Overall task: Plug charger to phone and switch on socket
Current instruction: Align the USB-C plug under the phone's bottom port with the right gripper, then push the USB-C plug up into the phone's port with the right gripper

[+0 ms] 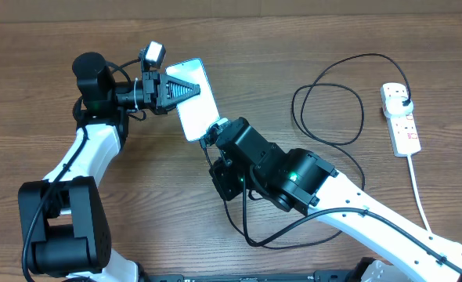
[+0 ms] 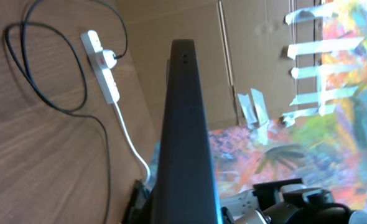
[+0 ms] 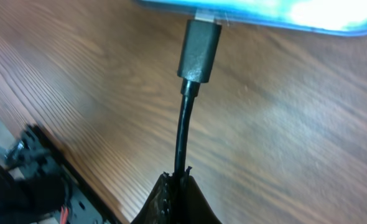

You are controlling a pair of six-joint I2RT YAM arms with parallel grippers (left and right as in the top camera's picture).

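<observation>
- left end effector [image 1: 181, 88] clamped on the phone [image 1: 196, 116], holding it tilted off the counter [image 1: 294, 47].
- right end effector [image 3: 177, 202] pinched together on the charger [image 3: 182, 130] cable, connector [image 3: 199, 50] at the phone's port, a sliver of metal showing.
- risk: if i push off-axis, the cable buckles or the phone twists in my grip.
- count: one phone, one charger, one socket [image 1: 401, 121], plug in it, well apart from the phone.

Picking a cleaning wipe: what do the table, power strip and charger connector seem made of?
Table: wood or wood-look laminate, matte, visible grain. Power strip: white plastic, smooth moulded body. Charger connector: probably black matte plastic, no shine; its cable looks rubbery.
</observation>
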